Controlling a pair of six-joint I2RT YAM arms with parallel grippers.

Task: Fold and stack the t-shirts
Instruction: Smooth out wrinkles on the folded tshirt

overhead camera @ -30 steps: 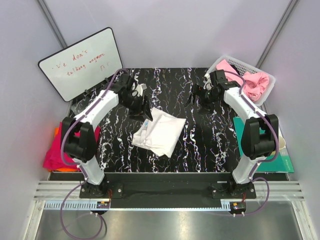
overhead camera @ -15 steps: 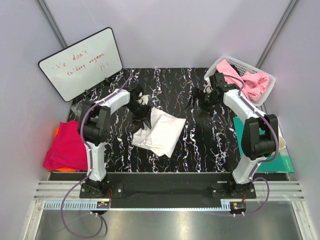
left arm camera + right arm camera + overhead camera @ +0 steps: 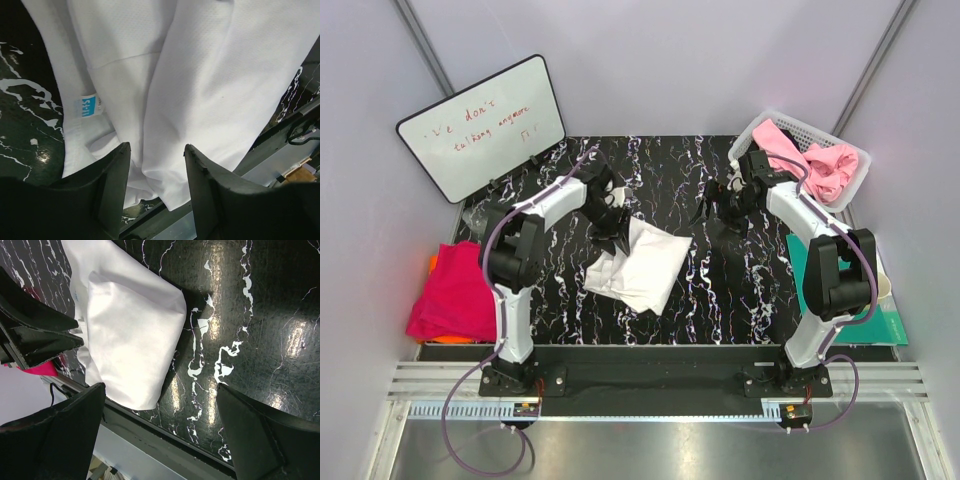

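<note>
A white t-shirt (image 3: 640, 262) lies folded at the middle of the black marble table; it also shows in the left wrist view (image 3: 200, 75) with its small blue neck label (image 3: 88, 106). My left gripper (image 3: 612, 226) hovers at the shirt's far left edge, jaws open, holding nothing (image 3: 156, 147). My right gripper (image 3: 713, 208) is wide open and empty, right of the shirt and apart from it (image 3: 161, 386); the shirt lies to its left (image 3: 130, 330). Pink t-shirts (image 3: 823, 166) lie in the basket. A magenta-red t-shirt (image 3: 455, 292) lies folded at the left on an orange one (image 3: 433, 264).
A white mesh basket (image 3: 800, 128) stands at the back right. A teal mat (image 3: 840, 295) lies at the right edge beside the right arm. A whiteboard (image 3: 480, 125) leans at the back left. The table's front edge (image 3: 165, 440) runs just beyond the shirt.
My left arm has folded in, uncovering the magenta-red stack, and its gripper has come down over the shirt's edge. The right gripper has barely moved.
</note>
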